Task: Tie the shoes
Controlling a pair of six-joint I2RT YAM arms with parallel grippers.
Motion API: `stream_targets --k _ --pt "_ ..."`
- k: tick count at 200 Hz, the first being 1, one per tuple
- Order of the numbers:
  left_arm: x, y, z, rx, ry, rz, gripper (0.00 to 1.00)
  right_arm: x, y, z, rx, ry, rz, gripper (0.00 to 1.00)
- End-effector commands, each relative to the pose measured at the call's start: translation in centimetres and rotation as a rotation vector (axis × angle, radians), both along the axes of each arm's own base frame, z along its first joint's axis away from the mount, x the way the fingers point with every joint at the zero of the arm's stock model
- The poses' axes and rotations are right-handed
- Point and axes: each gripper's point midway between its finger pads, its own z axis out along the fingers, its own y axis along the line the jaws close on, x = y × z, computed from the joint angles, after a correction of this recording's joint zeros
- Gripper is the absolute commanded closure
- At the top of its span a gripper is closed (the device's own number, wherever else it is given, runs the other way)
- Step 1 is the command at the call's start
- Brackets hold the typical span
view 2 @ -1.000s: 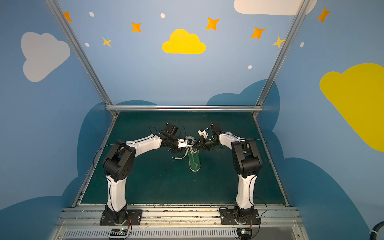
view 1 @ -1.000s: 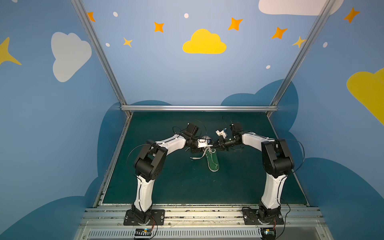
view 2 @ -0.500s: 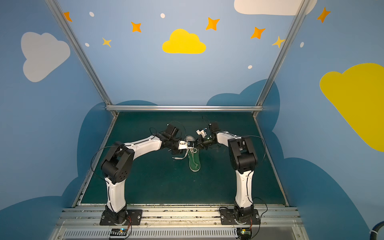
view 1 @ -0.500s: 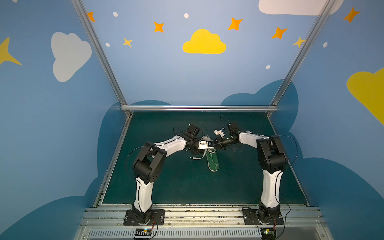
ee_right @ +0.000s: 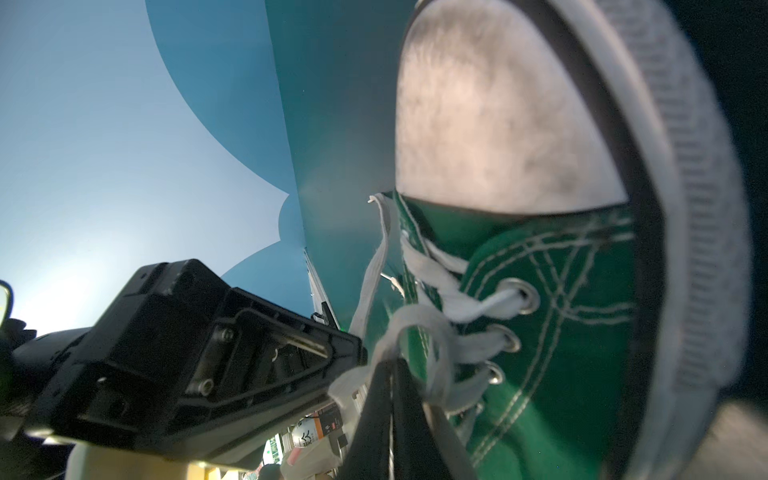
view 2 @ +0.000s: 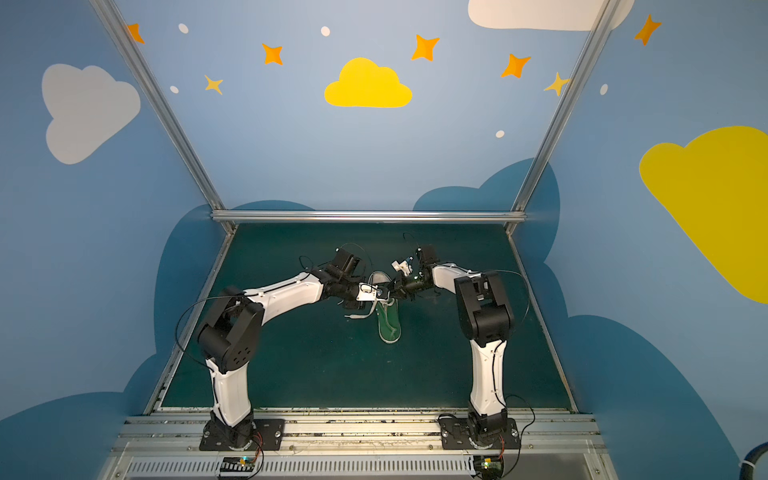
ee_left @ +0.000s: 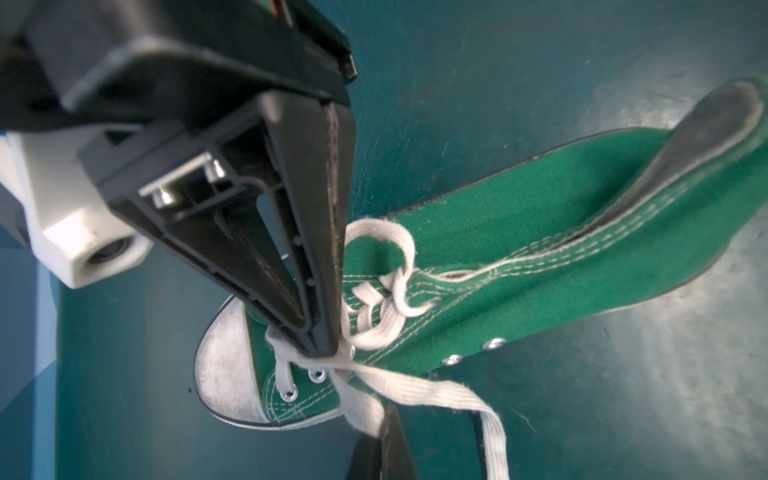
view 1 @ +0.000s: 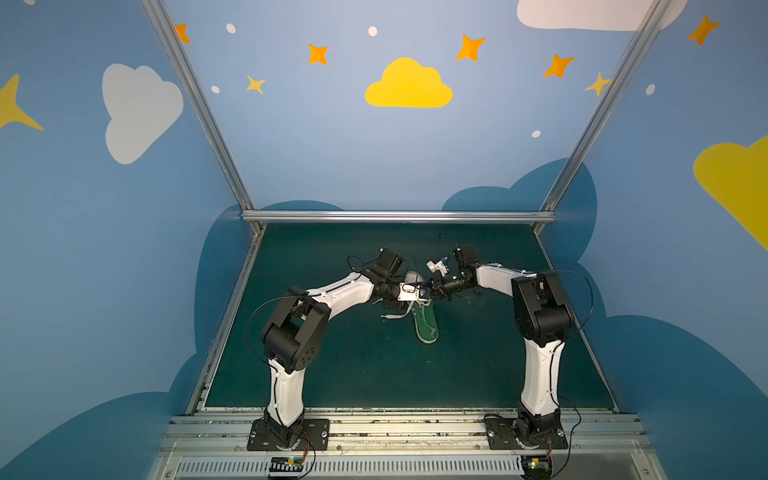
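On the mat (view 1: 332, 365): one shoe (view 1: 426, 322); left fingers (ee_left: 388, 440), right fingers (ee_right: 374, 428) pinch laces (ee_left: 415, 390).

Dark green mat (view 1: 374, 374) covered the booth floor. Blue walls (view 1: 332, 166) stood on three sides, painted with a yellow cloud (view 1: 408, 85), a white cloud (view 1: 137, 112) and orange stars (view 1: 318, 54). Aluminium posts (view 1: 199, 108) met a crossbar (view 1: 399, 216) at the back. A slotted grille (view 1: 374, 467) ran along the front. The right wrist view caught blurred clutter, possibly a bottle (ee_right: 309, 434).
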Motion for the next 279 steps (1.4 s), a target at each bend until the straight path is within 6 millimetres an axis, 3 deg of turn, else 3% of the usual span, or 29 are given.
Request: stream_targets --k 1,35,96,184,220,279 --pt "-0.3 -0.2 1.6 -0.006 -0.024 -0.029 0.97 0.0 0.2 0.0 0.007 0.001 0.005 0.93" --pt "-0.4 -1.1 1.8 -0.017 -0.020 -0.049 0.97 -0.1 0.2 0.2 0.016 0.003 0.006 0.93" --pt "-0.3 -1.7 1.0 -0.007 0.031 -0.041 0.97 -0.6 0.0 2.4 0.038 -0.027 0.013 0.92" --pt "-0.7 -1.7 -0.1 0.019 0.098 -0.028 0.97 -0.6 -1.9 4.7 0.089 -0.045 -0.035 0.88" --pt "-0.8 -1.9 0.1 0.010 0.097 -0.030 0.97 -0.8 -3.3 4.4 0.085 -0.039 -0.064 0.89" --pt "-0.8 -2.1 0.0 0.004 0.101 -0.033 0.97 -1.9 -5.5 1.3 0.069 0.018 -0.107 0.92"
